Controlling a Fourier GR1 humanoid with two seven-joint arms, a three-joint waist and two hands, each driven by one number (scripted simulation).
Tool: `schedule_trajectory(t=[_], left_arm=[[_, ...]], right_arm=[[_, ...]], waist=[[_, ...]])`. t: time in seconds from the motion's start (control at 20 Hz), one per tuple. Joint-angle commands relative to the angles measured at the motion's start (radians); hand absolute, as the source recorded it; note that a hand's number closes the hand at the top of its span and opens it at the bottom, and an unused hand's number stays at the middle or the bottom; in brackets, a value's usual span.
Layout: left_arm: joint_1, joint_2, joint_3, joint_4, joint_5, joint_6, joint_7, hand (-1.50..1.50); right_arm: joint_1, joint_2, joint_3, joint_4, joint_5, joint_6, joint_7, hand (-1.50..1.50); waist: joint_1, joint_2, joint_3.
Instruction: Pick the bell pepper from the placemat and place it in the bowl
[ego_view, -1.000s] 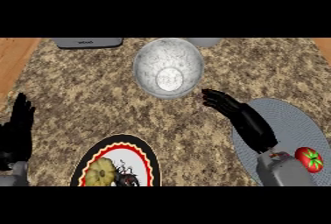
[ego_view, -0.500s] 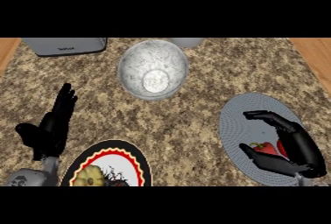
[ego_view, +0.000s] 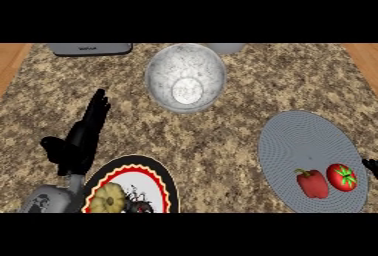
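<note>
The bell pepper (ego_view: 312, 183) lies ungrasped on the placemat (ego_view: 303, 145) — a reach is needed; left hand (ego_view: 83, 137) rests straight-fingered, right hand (ego_view: 370, 166) barely seen — fingers untellable.

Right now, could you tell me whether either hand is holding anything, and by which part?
Nothing is held. The left hand is open and empty; the bell pepper lies untouched on the placemat.

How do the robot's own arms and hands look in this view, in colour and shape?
The left hand is black, with long slim fingers and a thumb, on a rounded grey forearm. Of the right hand only a small black tip shows at the right edge.
</note>
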Motion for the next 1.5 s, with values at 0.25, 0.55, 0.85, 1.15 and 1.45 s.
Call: schedule_trajectory(t=[0.25,0.55,0.85,1.15,1.45], left_arm=[[0.018,-0.052,-0.042,-0.038,-0.053,0.0,0.001,0.0],[-0.03,-0.053,-0.01,-0.033,-0.051,-0.01,0.069,0.0],[-0.055,-0.078,0.02,0.09,-0.079,-0.047,-0.029,0.0],[0.016,-0.114,0.004,-0.03,-0.113,-0.039,0.039,0.0],[-0.029,-0.121,0.063,-0.024,-0.13,-0.077,0.083,0.0]], right_arm=[[0.212,-0.123,-0.181,-0.301,-0.025,0.008,0.296,-1.5],[0.166,-0.21,-0.196,-0.2,0.014,0.099,0.44,-1.5],[0.01,-0.215,-0.073,-0.11,0.134,0.115,0.609,-1.5],[-0.014,-0.124,-0.056,0.023,0.224,0.181,0.499,-1.5],[0.047,-0.107,-0.177,-0.079,0.137,0.301,0.495,-1.5]], waist=[[0.028,0.005,-0.003],[0.041,0.007,-0.001],[0.048,0.011,-0.001],[0.046,0.006,-0.001],[0.038,0.005,-0.001]])
